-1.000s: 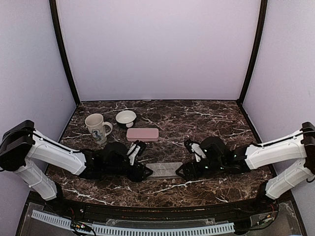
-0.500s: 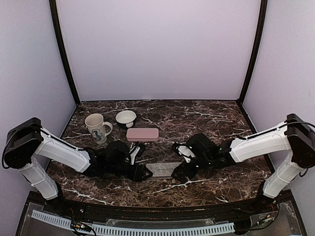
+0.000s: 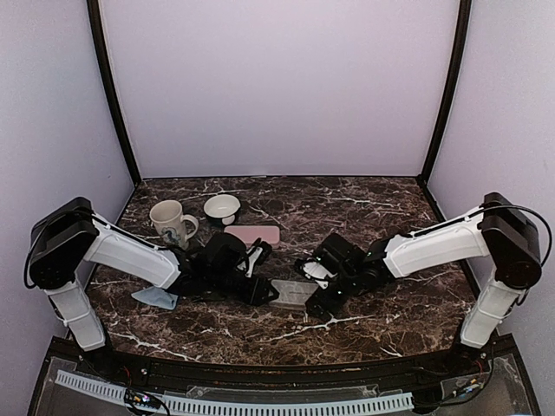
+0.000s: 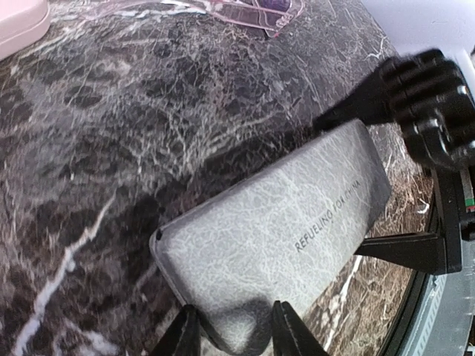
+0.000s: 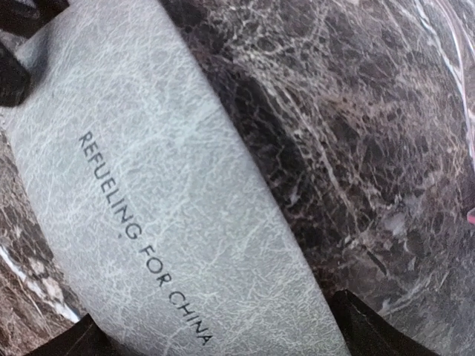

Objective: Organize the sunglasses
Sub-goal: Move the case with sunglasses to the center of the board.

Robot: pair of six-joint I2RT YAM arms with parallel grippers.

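A grey case [image 3: 293, 293] printed "REFUELING FOR CHINA" lies between my two grippers. My left gripper [image 3: 260, 290] is shut on its left end, and in the left wrist view its fingers [image 4: 230, 319] pinch the near corner of the grey case [image 4: 282, 222]. My right gripper [image 3: 319, 296] is closing on the other end across its width. In the right wrist view the grey case [image 5: 148, 193] fills the span between the right gripper's [image 5: 223, 334] fingers. The red-framed sunglasses [image 4: 249, 11] lie on the marble beyond the case, only partly in view.
A pink case [image 3: 253, 234] lies behind the left gripper, and its corner [image 4: 18, 22] shows in the left wrist view. A mug [image 3: 172, 224] and a white bowl [image 3: 222, 208] stand at the back left. A light-blue cloth [image 3: 156, 296] lies under the left forearm.
Both arms have reached further inward. The left jaws have narrowed onto the grey case's end, the case has shifted slightly away and tilted, and the light-blue cloth now shows beside the left arm.
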